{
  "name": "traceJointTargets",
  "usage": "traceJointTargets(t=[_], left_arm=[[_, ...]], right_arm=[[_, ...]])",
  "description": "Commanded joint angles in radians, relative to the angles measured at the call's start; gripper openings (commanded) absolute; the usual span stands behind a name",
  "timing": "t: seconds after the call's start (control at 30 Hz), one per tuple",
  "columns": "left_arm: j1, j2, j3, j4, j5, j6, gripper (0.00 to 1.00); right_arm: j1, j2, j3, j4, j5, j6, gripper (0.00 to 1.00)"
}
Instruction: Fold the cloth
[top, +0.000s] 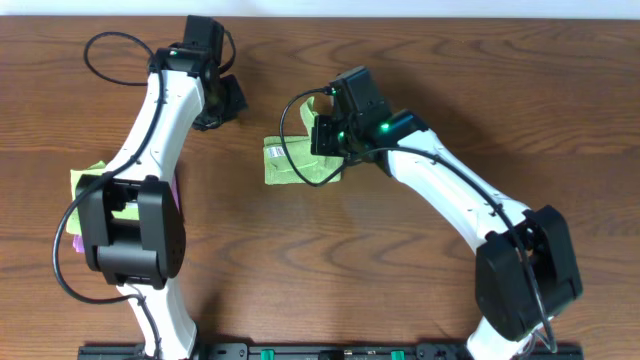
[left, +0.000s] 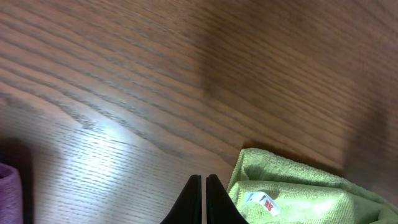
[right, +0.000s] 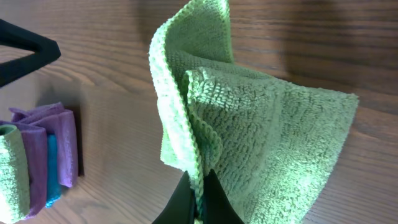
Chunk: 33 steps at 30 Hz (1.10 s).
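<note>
The lime-green cloth (top: 290, 162) lies partly folded in the middle of the table, a white label (left: 261, 201) showing on its top layer. My right gripper (right: 198, 186) is shut on an edge of the cloth (right: 273, 143) and holds that part raised, so it hangs in folds above the wood. In the overhead view the right gripper (top: 326, 148) is over the cloth's right side. My left gripper (left: 203, 185) is shut with nothing in it, just left of the cloth (left: 298, 193) and apart from it. From overhead, the left gripper (top: 230, 102) sits up and left of the cloth.
A stack of folded cloths (right: 43, 155), purple, teal and pale green, lies at the table's left. From overhead a pale green square (top: 86, 180) and a purple cloth (top: 76, 240) of it peek out beneath the left arm (top: 160, 120). The table is brown wood (top: 420, 270).
</note>
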Motion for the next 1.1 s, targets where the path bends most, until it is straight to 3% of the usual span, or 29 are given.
traceJointTargets(t=[0.0,1.07], left_arm=[[0.009,-0.026,0.02,-0.012,-0.014,0.019,0.06],[0.087,-0.049,0.02,-0.042,0.035,0.045,0.06]], right_arm=[[0.028,-0.019,0.026,0.01,0.031,-0.007,0.01],[0.139,0.114,0.039,0.107,0.039,0.05,0.01]])
